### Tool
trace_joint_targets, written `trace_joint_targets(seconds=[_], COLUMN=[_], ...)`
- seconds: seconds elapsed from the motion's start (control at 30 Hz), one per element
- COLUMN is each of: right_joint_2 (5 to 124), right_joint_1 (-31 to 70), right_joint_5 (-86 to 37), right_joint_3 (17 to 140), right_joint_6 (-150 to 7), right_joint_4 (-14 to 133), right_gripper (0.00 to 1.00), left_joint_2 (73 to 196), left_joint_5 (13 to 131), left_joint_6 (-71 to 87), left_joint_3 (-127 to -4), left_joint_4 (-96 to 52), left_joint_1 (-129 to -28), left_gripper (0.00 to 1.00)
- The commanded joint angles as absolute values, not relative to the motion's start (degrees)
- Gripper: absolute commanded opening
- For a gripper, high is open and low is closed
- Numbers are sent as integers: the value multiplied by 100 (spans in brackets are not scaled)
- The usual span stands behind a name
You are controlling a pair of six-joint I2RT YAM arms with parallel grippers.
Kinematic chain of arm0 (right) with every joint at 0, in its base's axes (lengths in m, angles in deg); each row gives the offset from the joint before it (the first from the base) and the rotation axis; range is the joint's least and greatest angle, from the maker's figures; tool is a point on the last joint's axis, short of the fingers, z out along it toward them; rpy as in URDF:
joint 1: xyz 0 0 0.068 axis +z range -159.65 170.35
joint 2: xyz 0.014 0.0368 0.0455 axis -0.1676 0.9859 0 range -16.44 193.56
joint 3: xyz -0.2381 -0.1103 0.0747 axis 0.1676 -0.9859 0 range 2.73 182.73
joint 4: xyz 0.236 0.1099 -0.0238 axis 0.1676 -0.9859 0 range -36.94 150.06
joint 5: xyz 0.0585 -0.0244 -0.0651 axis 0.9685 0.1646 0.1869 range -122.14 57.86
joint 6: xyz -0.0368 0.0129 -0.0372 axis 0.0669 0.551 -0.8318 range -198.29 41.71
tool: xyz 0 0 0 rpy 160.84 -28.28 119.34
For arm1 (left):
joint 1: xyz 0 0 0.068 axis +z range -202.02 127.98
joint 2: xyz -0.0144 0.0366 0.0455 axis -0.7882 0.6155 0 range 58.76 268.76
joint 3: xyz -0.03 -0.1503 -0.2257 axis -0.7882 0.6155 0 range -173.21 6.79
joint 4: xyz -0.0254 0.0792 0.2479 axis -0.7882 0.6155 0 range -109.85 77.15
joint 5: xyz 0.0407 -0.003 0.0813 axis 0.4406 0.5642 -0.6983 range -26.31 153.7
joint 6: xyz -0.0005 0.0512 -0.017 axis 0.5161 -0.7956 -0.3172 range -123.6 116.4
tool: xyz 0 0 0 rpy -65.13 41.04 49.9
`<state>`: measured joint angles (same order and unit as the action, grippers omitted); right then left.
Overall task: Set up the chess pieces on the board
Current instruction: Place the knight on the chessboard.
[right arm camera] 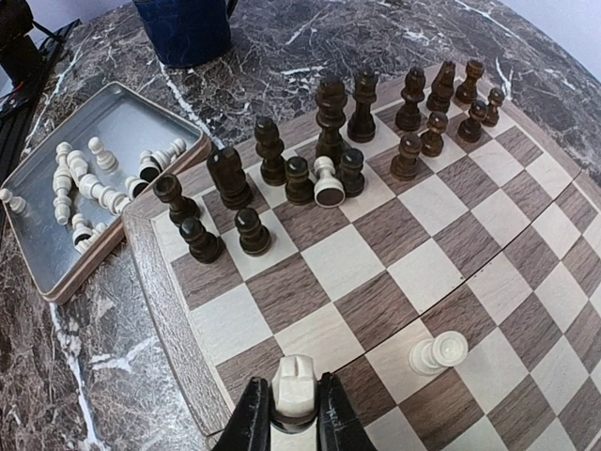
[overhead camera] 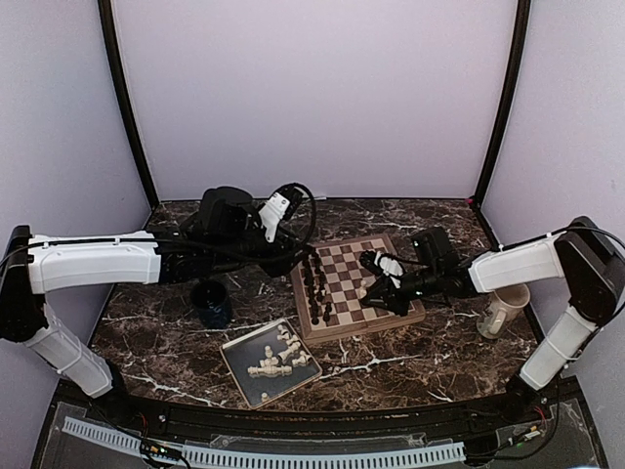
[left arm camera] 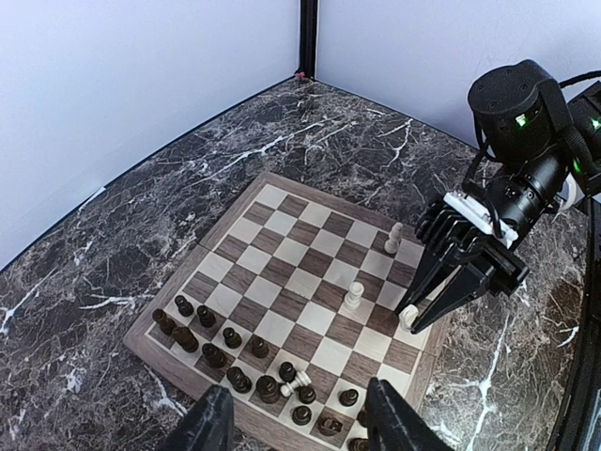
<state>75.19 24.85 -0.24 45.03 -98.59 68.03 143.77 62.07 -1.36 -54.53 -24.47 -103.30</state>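
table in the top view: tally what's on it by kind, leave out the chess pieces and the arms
chessboard: 1
metal tray: 1
mugs: 2, a dark blue mug and a cream mug
total: 4

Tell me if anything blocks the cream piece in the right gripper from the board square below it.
Nothing visible does. The right gripper is shut on the cream piece over bare squares at the edge of the board. A second cream piece stands off to one side, apart.
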Motion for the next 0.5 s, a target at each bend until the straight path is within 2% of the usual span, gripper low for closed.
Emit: trace_joint_targets(seconds=[0.0, 0.2, 0.37, 0.47], right_joint_2=[7765, 7993, 7882, 7797], right_joint_1=[2530, 2534, 2541, 2534], right_joint_5=[-61, -144, -243, -325], right_joint_3=[4435, 4518, 4594, 4761], right_joint_6=[-9870, -9865, -9792, -9788], right_joint_4=[7045, 6961, 6848, 6582], right_gripper=[12, 19, 33, 35], left_joint_2=[14092, 13996, 13932, 13894], left_joint_5=[6112, 6110, 6093, 6097], left_joint_6=[-132, -97, -138, -166], left_joint_3=[-5298, -5148, -5120, -5108], left_joint_4=[-2557, -2629, -2586, -2565], left_joint_1=[-10343, -10343, -10343, -10343], left_gripper=[50, 50, 50, 50])
